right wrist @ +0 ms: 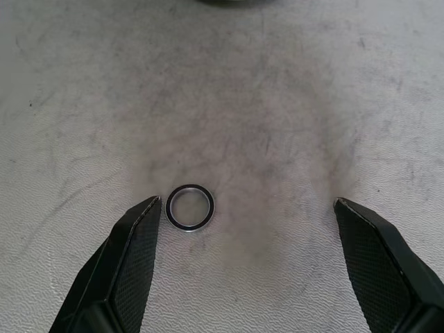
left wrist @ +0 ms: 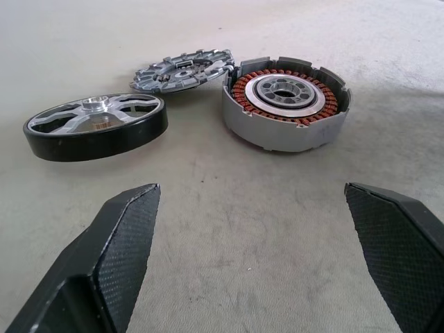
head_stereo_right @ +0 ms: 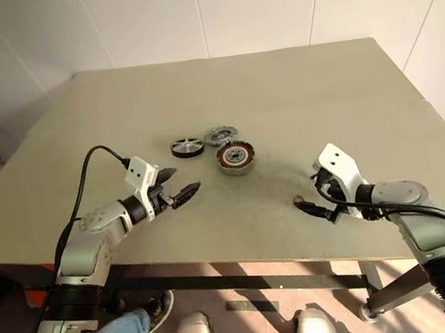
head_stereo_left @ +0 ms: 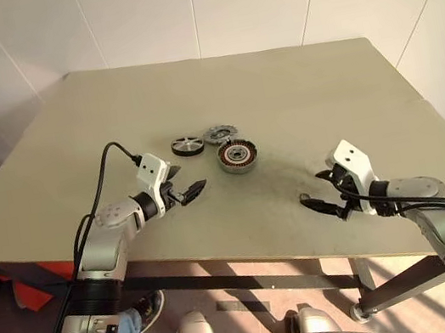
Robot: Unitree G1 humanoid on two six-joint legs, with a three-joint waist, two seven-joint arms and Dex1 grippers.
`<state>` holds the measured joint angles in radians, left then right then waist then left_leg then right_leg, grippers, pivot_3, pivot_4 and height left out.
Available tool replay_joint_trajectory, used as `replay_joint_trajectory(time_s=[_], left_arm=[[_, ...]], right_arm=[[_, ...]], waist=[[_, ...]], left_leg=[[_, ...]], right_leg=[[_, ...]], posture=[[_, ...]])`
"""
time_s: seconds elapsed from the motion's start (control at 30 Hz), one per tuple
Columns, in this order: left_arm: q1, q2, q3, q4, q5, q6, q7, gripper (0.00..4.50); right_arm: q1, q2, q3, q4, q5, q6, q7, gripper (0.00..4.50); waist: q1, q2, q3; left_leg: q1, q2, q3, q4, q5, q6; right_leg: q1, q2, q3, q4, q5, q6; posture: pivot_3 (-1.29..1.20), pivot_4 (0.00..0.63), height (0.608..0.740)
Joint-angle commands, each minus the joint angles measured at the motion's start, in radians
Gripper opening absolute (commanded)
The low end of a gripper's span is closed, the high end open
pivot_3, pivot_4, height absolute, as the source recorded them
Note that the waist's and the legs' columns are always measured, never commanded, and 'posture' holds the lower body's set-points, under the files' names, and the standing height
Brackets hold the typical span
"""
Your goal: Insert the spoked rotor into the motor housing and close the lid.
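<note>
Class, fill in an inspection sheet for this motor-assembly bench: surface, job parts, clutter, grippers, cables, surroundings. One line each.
Surface: beige table, dark scuffs near its middle.
Job parts: black-rimmed spoked rotor, jagged grey lid and copper-wound motor housing lie close together; housing has nothing in it, lid off.
Clutter: small thin metal ring lying flat on the table by the right gripper's finger.
Grippers: left gripper open, aimed at the parts; right gripper open over the ring.
Cables: black cable looping off the left arm.
Surroundings: white panelled wall; a person's shoe under the table.
</note>
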<state>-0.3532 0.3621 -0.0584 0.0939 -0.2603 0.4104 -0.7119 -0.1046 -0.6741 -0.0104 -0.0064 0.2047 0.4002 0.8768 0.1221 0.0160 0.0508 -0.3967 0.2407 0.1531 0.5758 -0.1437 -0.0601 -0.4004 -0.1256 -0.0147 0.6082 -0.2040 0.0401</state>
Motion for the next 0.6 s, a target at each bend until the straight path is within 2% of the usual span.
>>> replay_joint_trajectory(time_s=[0.03, 0.13, 0.37, 0.6], left_arm=[[-0.028, 0.008, 0.003, -0.011, 0.003, -0.016, -0.006, 4.50], [-0.028, 0.010, 0.003, -0.010, 0.006, -0.016, -0.006, 4.50], [-0.029, 0.008, 0.007, -0.008, 0.011, -0.017, -0.001, 4.50], [-0.025, 0.007, 0.011, -0.007, 0.013, -0.017, 0.005, 4.50]], right_arm=[[0.008, -0.004, -0.016, -0.019, 0.017, -0.003, 0.003, 4.46], [0.014, -0.004, -0.013, -0.006, 0.014, -0.006, 0.005, 3.90], [0.002, -0.006, -0.004, 0.005, 0.004, -0.013, 0.000, 1.54], [-0.022, 0.000, 0.006, -0.032, 0.013, -0.003, 0.007, 1.54]], waist=[[0.000, 0.000, 0.000], [0.000, 0.000, 0.000], [0.000, 0.000, 0.000], [-0.001, 0.000, 0.000]], left_leg=[[0.000, 0.000, 0.000, 0.000, 0.000, 0.000], [0.000, 0.000, 0.000, 0.000, 0.000, 0.000], [0.001, 0.000, 0.000, 0.000, 0.000, 0.000], [0.002, 0.000, 0.000, 0.000, 0.000, 0.000]], right_leg=[[0.000, 0.000, 0.000, 0.000, 0.000, 0.000], [0.000, 0.000, 0.000, 0.000, 0.000, 0.000], [0.002, 0.000, 0.000, 0.000, 0.000, 0.000], [0.002, 0.000, 0.000, 0.000, 0.000, 0.000]], posture=[[0.00, 0.000, 0.740], [0.00, 0.000, 0.740], [0.00, 0.000, 0.740], [0.00, 0.000, 0.740]])
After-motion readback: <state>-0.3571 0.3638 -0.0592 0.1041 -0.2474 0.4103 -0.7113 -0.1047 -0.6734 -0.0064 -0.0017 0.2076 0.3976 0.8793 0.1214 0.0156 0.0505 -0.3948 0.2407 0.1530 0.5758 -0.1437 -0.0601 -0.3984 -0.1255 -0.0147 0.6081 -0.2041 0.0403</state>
